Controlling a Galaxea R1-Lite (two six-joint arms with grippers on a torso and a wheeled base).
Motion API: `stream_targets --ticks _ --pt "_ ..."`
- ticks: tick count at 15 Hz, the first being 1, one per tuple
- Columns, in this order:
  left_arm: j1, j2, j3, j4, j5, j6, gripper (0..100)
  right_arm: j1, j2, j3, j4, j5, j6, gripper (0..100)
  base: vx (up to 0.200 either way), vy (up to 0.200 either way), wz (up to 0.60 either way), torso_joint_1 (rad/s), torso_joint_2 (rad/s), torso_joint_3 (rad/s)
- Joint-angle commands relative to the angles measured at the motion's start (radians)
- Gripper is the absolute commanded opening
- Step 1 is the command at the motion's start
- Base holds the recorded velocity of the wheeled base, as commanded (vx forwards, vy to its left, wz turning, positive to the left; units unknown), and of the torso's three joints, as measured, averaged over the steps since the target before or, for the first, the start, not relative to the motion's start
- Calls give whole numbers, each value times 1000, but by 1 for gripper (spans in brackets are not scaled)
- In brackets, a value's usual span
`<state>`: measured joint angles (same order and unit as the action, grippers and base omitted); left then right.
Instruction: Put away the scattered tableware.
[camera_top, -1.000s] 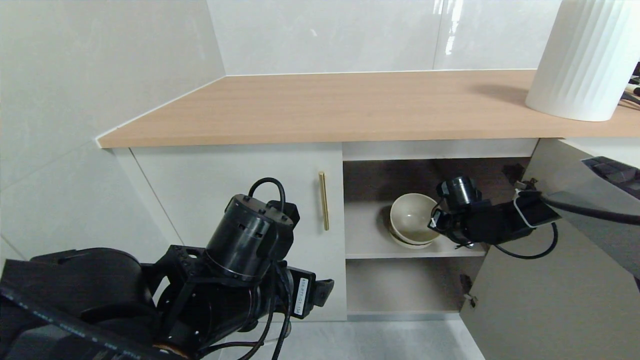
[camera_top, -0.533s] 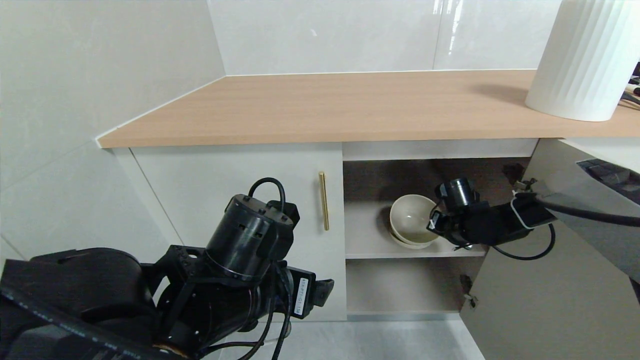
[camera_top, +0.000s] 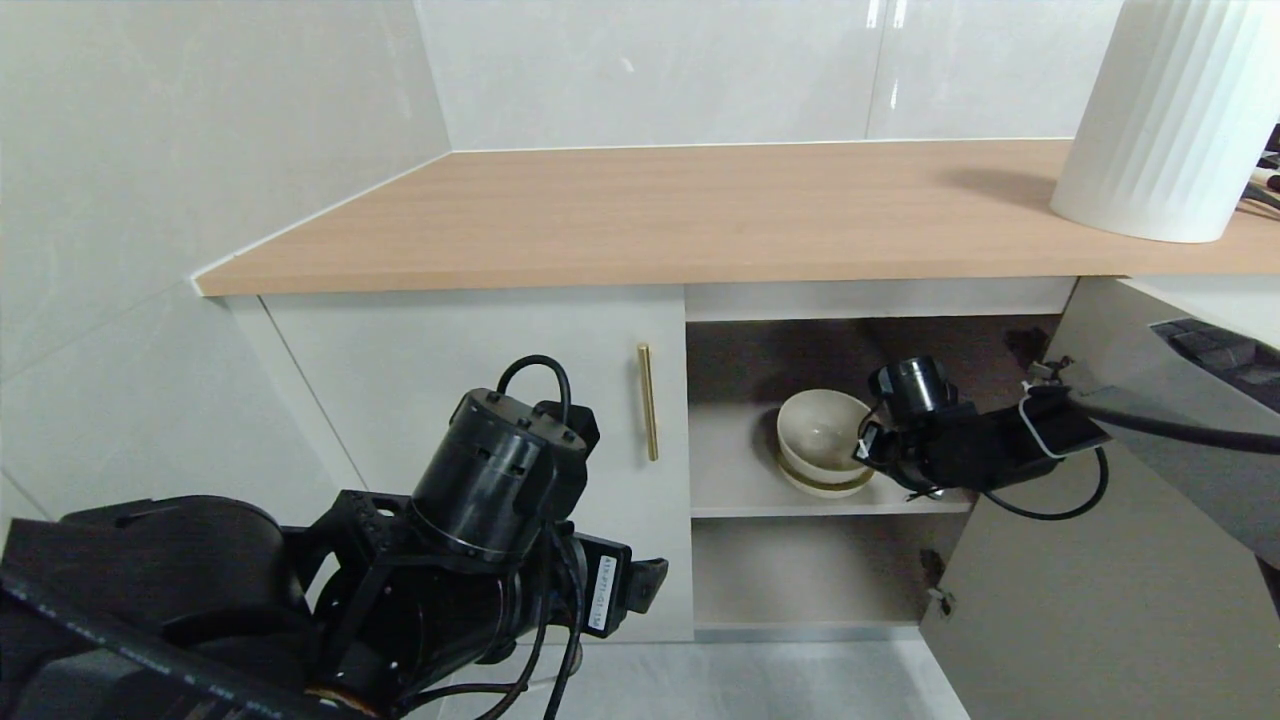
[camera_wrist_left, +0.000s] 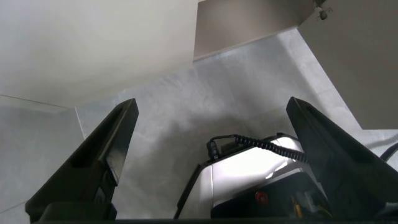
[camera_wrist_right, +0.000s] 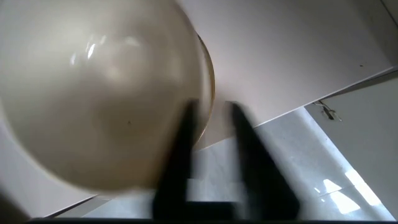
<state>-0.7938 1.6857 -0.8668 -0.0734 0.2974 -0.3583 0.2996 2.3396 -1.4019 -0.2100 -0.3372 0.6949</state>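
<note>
Bowl (camera_top: 818, 435), cream and glossy, was seen in the head view inside the open cabinet on the right, under the wooden countertop (camera_top: 620, 215). It was tipped toward the near side and sat on the upper shelf (camera_top: 730, 470), on top of a second dish (camera_top: 815, 487) of the same colour. The right gripper (camera_top: 866, 447) was placed at the bowl's right rim, in front of the open door (camera_top: 1060, 600). A white ribbed container (camera_top: 1170, 120) was noted far right on the countertop, well apart from the bowl.

In the left wrist view the left gripper (camera_wrist_left: 212, 109) was spread wide, with nothing between its fingers (camera_wrist_left: 109, 149). It was held low over the grey floor (camera_wrist_left: 249, 74).

In the right wrist view the bowl was seen close up with highlights on its glaze. The rim of the second dish (camera_wrist_right: 210, 93) was seen just beyond it. The right fingers (camera_wrist_right: 180, 162) were blurred but were set across the bowl's rim, one on each side of the wall. The rim was judged to be being released between them, since the fingers were opening.

The bowl was judged to be rigid glazed ceramic, moderately heavy, slippery under the pads and easy to chip. The rim was judged the only workable hold, with one finger inside and one outside. A rim pinch lets the bowl swing and slip, so a firm squeeze and a slow lowering into the second dish were thought necessary before the release. A knock of rim on rim was rated the main risk.
</note>
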Motion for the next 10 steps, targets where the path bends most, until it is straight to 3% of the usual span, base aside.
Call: stream_targets --ticks 1,7,10 --pt "1 0 0 0 0 -1 100 1 0 1 0 0 0 100 0 0 0 0 0 0" --pt "2 -11 0 0 3 -2 100 15 -40 20 9 6 0 100 0 0 0 0 0 0" --pt "48 -101 17 0 12 -37 100 56 -213 147 78 69 -5 100 0 0 0 0 0 0"
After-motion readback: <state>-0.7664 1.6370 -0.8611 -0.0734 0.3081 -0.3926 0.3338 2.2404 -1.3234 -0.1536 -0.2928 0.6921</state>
